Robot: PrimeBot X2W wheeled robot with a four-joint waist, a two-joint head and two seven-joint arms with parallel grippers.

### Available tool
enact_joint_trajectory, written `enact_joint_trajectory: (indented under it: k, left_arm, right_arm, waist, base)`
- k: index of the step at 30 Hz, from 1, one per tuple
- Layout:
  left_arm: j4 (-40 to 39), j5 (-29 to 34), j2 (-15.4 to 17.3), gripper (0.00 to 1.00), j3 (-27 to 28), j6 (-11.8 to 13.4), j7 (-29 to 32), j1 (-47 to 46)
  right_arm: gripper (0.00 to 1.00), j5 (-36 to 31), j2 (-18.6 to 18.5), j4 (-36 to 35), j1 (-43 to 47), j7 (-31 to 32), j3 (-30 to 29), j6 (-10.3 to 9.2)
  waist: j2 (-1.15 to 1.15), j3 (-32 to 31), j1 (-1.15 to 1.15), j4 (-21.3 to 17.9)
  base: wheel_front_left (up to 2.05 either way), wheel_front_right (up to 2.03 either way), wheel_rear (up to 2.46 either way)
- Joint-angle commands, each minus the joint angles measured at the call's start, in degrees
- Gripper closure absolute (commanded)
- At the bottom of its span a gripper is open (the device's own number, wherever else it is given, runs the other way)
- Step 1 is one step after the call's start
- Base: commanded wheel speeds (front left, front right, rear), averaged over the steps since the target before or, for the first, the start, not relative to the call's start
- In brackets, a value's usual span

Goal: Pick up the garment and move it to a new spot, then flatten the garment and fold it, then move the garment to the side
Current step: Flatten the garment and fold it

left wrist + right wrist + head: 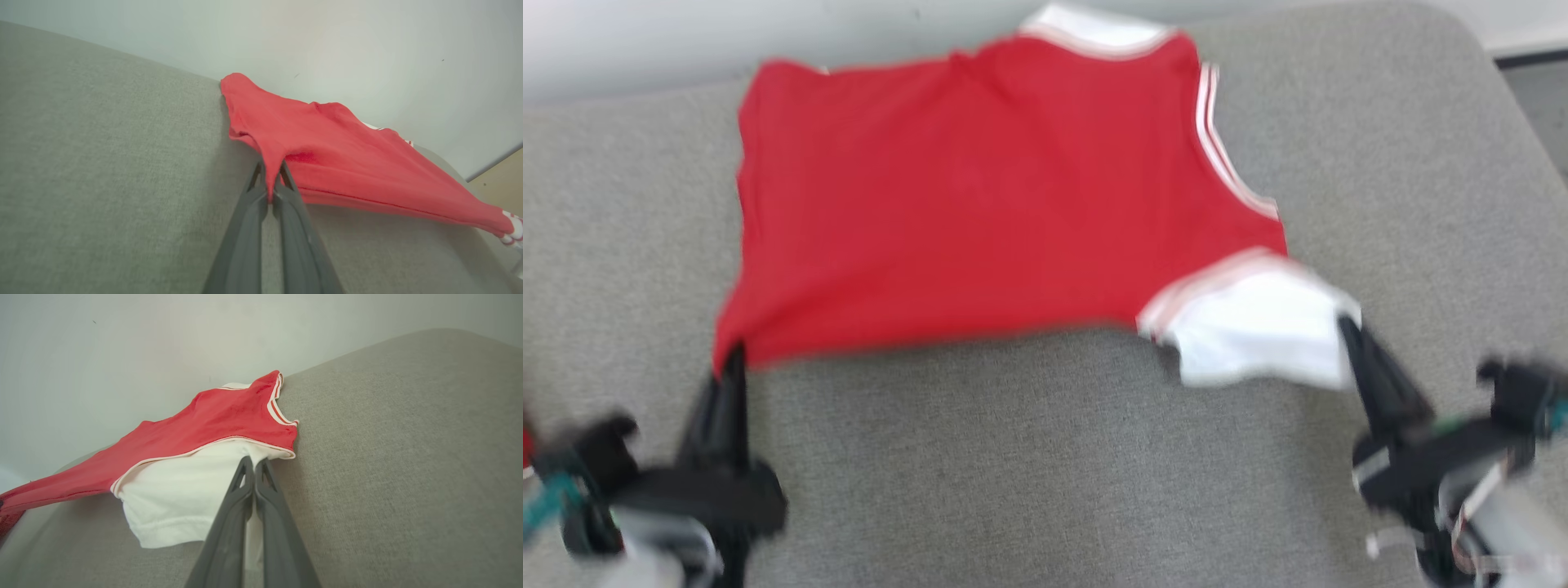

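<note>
Slippage is the chief risk: each claw bites only a small pinch of cloth, so a hard or uneven pull could free a corner or bunch the garment (980, 196), which lies spread on the grey cushion (1013, 457) with its near edge drawn taut. Left claw (734, 359) is clamped on the red hem corner and right claw (1347, 331) on the white sleeve. Both arms reach in low from the near side, fingers pointing forward.

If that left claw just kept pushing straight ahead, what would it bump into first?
The red shirt itself: the left gripper pinches its corner. Beyond that, probably the pale wall.
</note>
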Motion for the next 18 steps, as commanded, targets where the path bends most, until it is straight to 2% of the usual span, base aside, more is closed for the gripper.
enact_joint_trajectory:
  k: [1, 4, 7, 14, 18]
  left_arm:
    - [-1.32, 0.90, -0.48, 1.00, 0.58, 0.56, -0.08, 3.77]
    - [-3.43, 0.96, -2.07, 1.00, 1.61, 1.36, -0.08, 9.85]
    - [-4.51, 2.67, -4.37, 1.00, 1.92, 2.20, -0.09, 17.03]
    - [-4.63, 4.16, -6.85, 1.00, 3.29, 2.11, -0.09, 24.49]
    - [-4.47, 4.59, -7.85, 1.00, 3.62, 1.95, -0.09, 27.56]
  right_arm:
    - [1.00, -0.36, 0.53, -0.68, 3.91, -0.26, -1.53, 0.02]
    - [1.00, -1.88, 1.27, -1.54, 11.31, -0.04, -4.63, 0.02]
    - [1.00, -4.31, 3.59, -2.70, 19.97, 0.81, -8.23, 0.02]
    - [1.00, -9.41, 6.29, -5.39, 29.91, 3.46, -14.00, 0.02]
    - [1.00, -11.74, 8.09, -8.30, 35.00, 7.66, -16.41, 0.02]
  waist:
    - [0.01, -2.90, 0.02, 0.35]
    - [0.01, -4.15, 0.02, 0.73]
    - [0.01, -6.05, 0.02, 1.12]
    - [0.01, -8.32, 0.02, 1.67]
    - [0.01, -9.04, 0.02, 1.73]
  base:
    - [0.00, 0.00, 0.00]
    - [0.00, 0.00, 0.00]
    - [0.00, 0.00, 0.00]
    - [0.00, 0.00, 0.00]
    - [0.00, 0.00, 0.00]
